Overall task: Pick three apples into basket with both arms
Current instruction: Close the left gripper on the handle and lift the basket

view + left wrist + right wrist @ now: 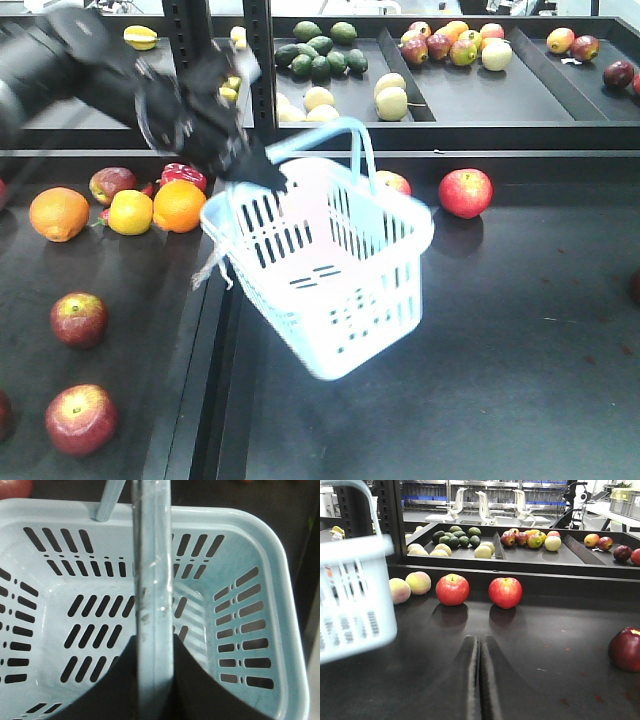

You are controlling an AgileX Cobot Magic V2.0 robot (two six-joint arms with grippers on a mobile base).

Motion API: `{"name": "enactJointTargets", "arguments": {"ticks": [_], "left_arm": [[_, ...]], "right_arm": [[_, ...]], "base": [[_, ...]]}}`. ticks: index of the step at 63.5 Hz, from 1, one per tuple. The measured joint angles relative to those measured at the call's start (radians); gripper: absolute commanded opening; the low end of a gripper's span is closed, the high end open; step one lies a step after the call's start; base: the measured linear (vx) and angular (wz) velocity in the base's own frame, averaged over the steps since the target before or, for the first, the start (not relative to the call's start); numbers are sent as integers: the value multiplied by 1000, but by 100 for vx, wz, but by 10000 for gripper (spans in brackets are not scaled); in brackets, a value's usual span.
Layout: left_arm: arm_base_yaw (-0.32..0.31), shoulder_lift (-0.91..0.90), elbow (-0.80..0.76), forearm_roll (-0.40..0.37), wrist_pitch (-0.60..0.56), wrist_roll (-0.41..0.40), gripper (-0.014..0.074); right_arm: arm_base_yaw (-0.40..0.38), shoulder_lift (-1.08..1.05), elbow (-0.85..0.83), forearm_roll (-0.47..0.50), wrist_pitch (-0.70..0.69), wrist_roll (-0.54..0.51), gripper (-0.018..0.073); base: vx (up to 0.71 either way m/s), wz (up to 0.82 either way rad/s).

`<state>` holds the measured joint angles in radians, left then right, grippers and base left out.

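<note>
My left gripper (258, 170) is clamped on the hoop handle (155, 580), which in the wrist view runs straight up between the jaws. The basket (330, 300) hangs below them, tilted and off the table (500, 350). Its slotted floor is bare, with no apple in yet, so I judge this to be the carrying step, bringing the basket into reach.

My right gripper (480, 652) sits low over the table, jaws pressed together on nothing. Ahead of them and slightly left is one red apple (452, 589), with a second apple (505, 592) slightly right. A darker apple (625, 649) lies nearer, far right.

Next I'd level and settle the basket, then part the right jaws and reach for an apple.
</note>
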<state>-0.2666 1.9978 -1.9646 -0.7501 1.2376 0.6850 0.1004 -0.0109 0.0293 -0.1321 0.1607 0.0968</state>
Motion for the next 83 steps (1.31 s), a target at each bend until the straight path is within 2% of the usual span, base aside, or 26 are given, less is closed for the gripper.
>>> {"name": "enactJointTargets", "arguments": {"ticks": [11, 17, 27, 37, 52, 60, 70, 83], "left_arm": [[0, -113, 0, 42, 17, -261, -8], [-9, -177, 0, 104, 20, -376, -8], [-32, -288, 3, 205, 32, -472, -8], [-71, -426, 78, 225, 34, -499, -8], [-126, -656, 377, 219, 28, -495, -8], [-138, -785, 573, 213, -73, -491, -8], [-138, -929, 783, 148, -266, -486, -8], [-138, -1031, 930, 129, -378, -463, -8]], "right_arm": [[0, 0, 0, 0, 0, 0, -1], [0, 0, 0, 0, 0, 0, -1], [0, 0, 0, 0, 0, 0, -1], [0, 0, 0, 0, 1, 0, -1], [0, 0, 0, 0, 1, 0, -1], [0, 0, 0, 0, 1, 0, -1], [0, 0, 0, 0, 2, 0, -1], [0, 0, 0, 0, 2, 0, -1]], "base": [[0, 0], [0, 0], [0, 0], [0, 0], [0, 0], [0, 0], [0, 0], [0, 0]]}}
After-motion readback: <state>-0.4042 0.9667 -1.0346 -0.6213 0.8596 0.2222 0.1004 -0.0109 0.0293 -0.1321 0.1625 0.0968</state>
